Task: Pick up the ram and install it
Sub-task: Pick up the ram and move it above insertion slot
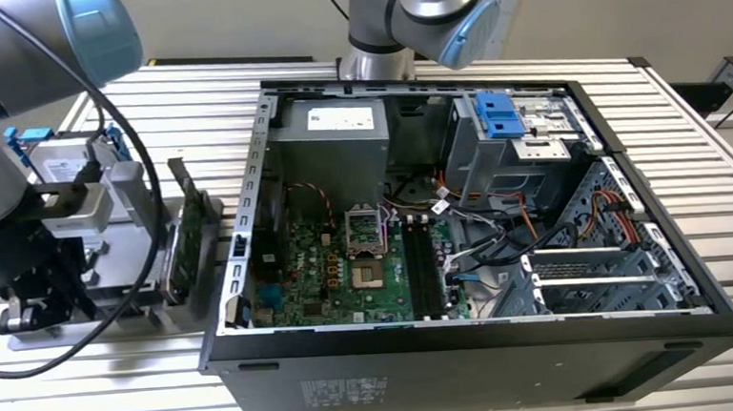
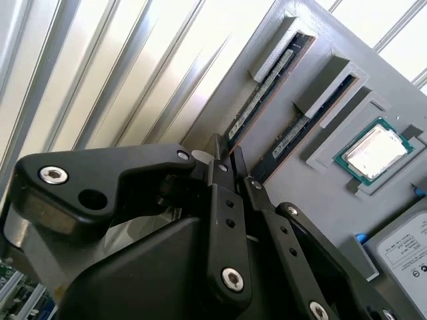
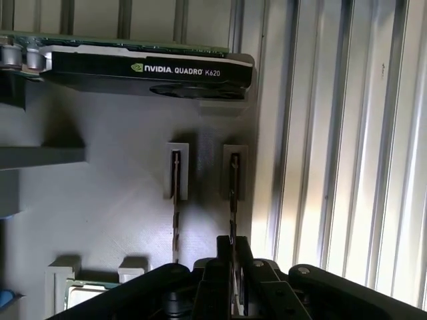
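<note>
Looking at both wrist views, you are seeing the gripper clamping its fingers on the ram. The thin stick is standing on edge in the grey holder, in the slot nearest the holder's edge. A second stick is standing in the neighbouring slot, untouched. A graphics card is standing farther along the holder. A processor is lying in the holder's recess.

Slatted metal table, open computer case lying on it, grey parts tray beside the case
</note>
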Motion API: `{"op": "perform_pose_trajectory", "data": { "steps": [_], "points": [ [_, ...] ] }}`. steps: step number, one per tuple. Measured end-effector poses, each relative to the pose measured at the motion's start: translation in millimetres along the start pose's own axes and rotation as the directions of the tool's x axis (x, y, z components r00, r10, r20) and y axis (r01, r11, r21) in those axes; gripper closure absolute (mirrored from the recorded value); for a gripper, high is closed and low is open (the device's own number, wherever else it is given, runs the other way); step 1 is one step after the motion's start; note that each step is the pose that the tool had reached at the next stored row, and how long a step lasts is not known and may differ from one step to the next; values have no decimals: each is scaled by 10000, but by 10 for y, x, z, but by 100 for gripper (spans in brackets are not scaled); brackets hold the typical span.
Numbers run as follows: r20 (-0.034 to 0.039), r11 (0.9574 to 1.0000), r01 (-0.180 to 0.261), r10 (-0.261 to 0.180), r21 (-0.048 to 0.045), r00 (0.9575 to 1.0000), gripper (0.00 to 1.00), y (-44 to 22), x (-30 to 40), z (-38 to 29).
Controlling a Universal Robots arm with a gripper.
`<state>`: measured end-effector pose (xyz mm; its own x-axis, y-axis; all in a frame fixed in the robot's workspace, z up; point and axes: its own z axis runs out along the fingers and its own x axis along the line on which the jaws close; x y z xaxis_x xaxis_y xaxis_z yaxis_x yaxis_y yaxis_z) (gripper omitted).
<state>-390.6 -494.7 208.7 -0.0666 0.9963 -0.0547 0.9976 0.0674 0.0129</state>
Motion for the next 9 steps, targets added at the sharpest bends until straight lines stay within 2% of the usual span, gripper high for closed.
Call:
{"op": "perform_pose_trajectory", "data": {
  "steps": [9],
  "points": [
    [0, 10000, 0, 0, 0, 10000, 100, 0, -2, -34]
  ]
}}
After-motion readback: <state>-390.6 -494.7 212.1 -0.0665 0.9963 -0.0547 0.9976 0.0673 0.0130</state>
